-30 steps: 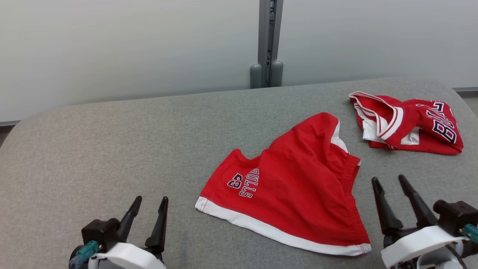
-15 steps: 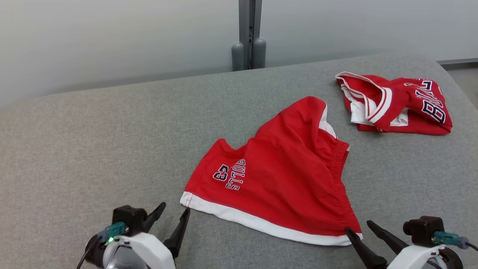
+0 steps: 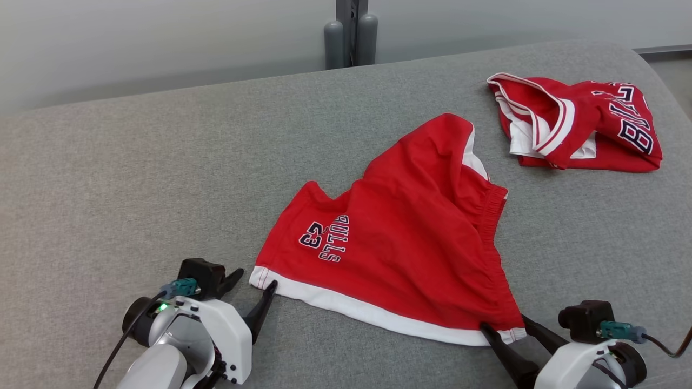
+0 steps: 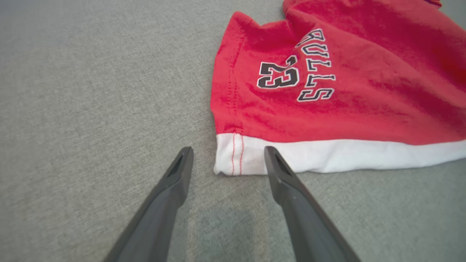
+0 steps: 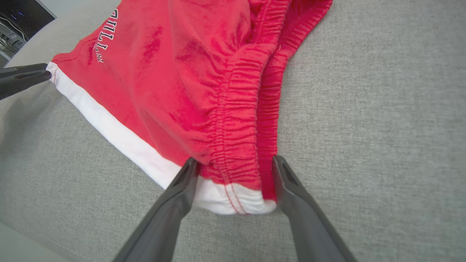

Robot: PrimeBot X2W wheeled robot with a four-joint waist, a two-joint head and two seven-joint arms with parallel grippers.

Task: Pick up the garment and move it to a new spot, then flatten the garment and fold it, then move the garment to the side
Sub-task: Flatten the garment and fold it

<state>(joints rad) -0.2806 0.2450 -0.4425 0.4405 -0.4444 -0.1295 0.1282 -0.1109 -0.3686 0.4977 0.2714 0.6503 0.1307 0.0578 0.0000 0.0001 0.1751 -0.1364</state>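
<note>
Red shorts (image 3: pixel 411 237) with a white hem and "BULLS 23" print lie rumpled in the middle of the grey padded table (image 3: pixel 135 178). My left gripper (image 3: pixel 254 281) is open at the hem's near-left corner; in the left wrist view the white corner of the shorts (image 4: pixel 346 72) lies just between the tips of the left gripper (image 4: pixel 227 152). My right gripper (image 3: pixel 504 324) is open too, its fingers straddling the near-right corner. In the right wrist view, the elastic waistband and hem corner of the shorts (image 5: pixel 204 72) sit between the spread fingers of the right gripper (image 5: pixel 235 162).
A second red garment, a crumpled jersey (image 3: pixel 584 129) with white trim, lies at the table's far right. A grey post (image 3: pixel 350 32) stands behind the table against a pale wall. The table's right edge curves away near the jersey.
Both grippers came down to the near corners of the shorts: left to the hem's left corner, right around the waistband corner. The head camera tilted down. The shorts lie as before.
</note>
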